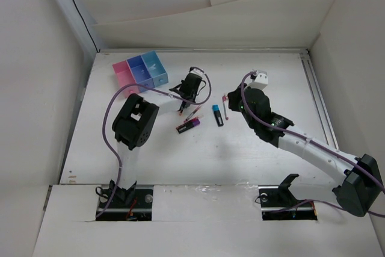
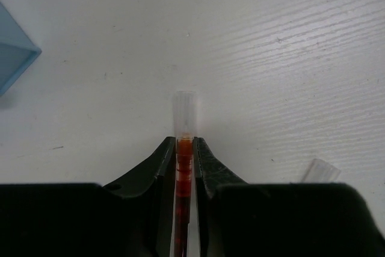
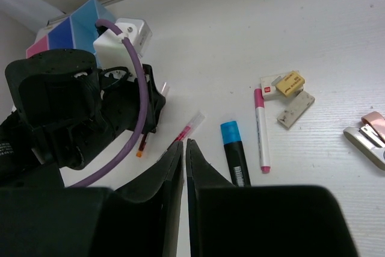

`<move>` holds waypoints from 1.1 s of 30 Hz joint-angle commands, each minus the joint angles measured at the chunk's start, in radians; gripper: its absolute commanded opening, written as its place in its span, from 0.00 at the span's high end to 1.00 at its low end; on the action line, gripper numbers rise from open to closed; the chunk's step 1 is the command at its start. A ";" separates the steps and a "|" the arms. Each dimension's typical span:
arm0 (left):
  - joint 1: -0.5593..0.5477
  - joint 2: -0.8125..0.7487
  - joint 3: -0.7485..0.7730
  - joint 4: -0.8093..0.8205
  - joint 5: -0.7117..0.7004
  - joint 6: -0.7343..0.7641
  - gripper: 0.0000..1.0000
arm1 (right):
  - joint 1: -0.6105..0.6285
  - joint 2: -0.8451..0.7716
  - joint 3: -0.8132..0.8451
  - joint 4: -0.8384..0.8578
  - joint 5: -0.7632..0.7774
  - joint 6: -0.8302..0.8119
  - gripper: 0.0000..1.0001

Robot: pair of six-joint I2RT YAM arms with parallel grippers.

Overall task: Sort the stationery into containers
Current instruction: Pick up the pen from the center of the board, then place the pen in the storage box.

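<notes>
This is a robotics lab test cell. A plain white worktop (image 1: 198, 167) sits boxed in by bare white panels (image 1: 36, 118) on three sides. The left arm (image 1: 135, 123) and right arm (image 1: 307, 148) are bolted at its near edge, trailing purple cables (image 1: 107, 126), and a metal rail (image 1: 317, 97) runs along the right side.

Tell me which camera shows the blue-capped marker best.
Right wrist: the blue-capped marker lies close, its cap and dark body clear. Top external shows the marker small. Left wrist misses it.
</notes>
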 commanded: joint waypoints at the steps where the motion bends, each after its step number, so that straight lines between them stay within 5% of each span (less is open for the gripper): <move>1: 0.030 -0.085 0.056 -0.002 -0.019 -0.035 1.00 | -0.004 -0.006 0.011 0.019 -0.010 0.005 0.88; 9: 0.127 -0.247 0.091 -0.002 0.046 -0.193 1.00 | -0.004 -0.015 0.011 0.019 -0.019 0.005 0.88; 20: 0.502 -0.286 0.184 -0.032 0.253 -0.452 1.00 | -0.004 -0.005 0.011 0.019 -0.046 0.005 0.88; 33: 0.612 -0.151 0.270 0.001 0.196 -0.417 1.00 | -0.004 0.005 0.020 0.019 -0.095 0.005 0.88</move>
